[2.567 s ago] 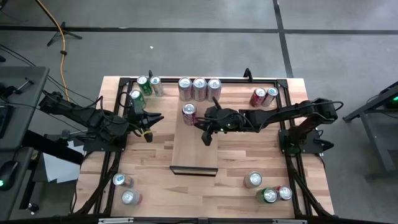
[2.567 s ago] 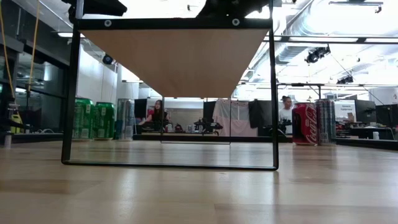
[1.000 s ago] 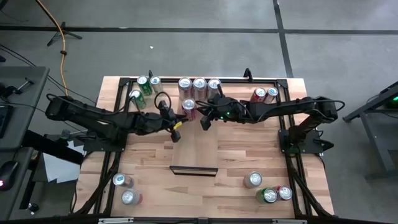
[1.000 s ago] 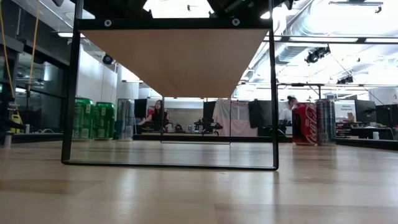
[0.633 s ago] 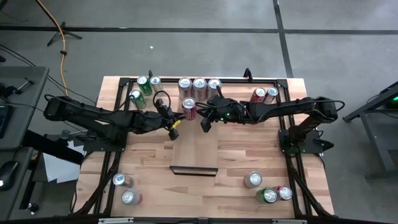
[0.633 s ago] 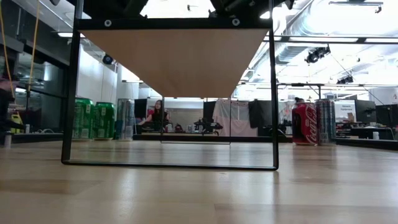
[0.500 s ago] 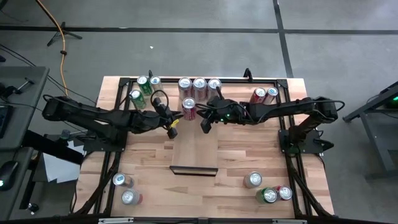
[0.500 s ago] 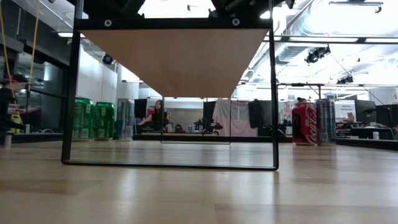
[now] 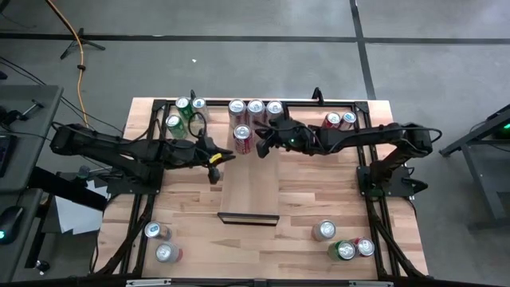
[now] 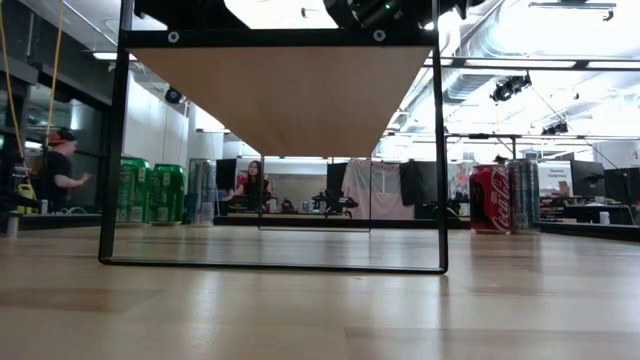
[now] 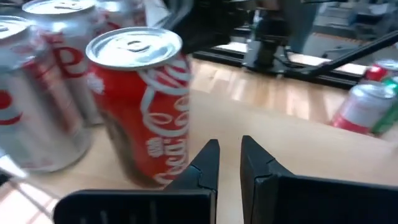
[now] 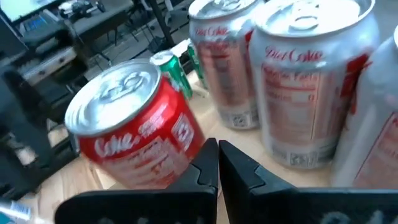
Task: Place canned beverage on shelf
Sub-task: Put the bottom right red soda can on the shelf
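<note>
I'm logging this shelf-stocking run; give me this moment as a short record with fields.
shelf: pale board at table centre
red can: upright on the shelf's far end, held by neither gripper
silver cans: three in a row behind it
left gripper: shut, at the shelf's left edge
right gripper: shut, just right of the red can

Red cola can upright on far end of pale wooden shelf

Grey floor, orange cable; bright ceiling lights.
</note>
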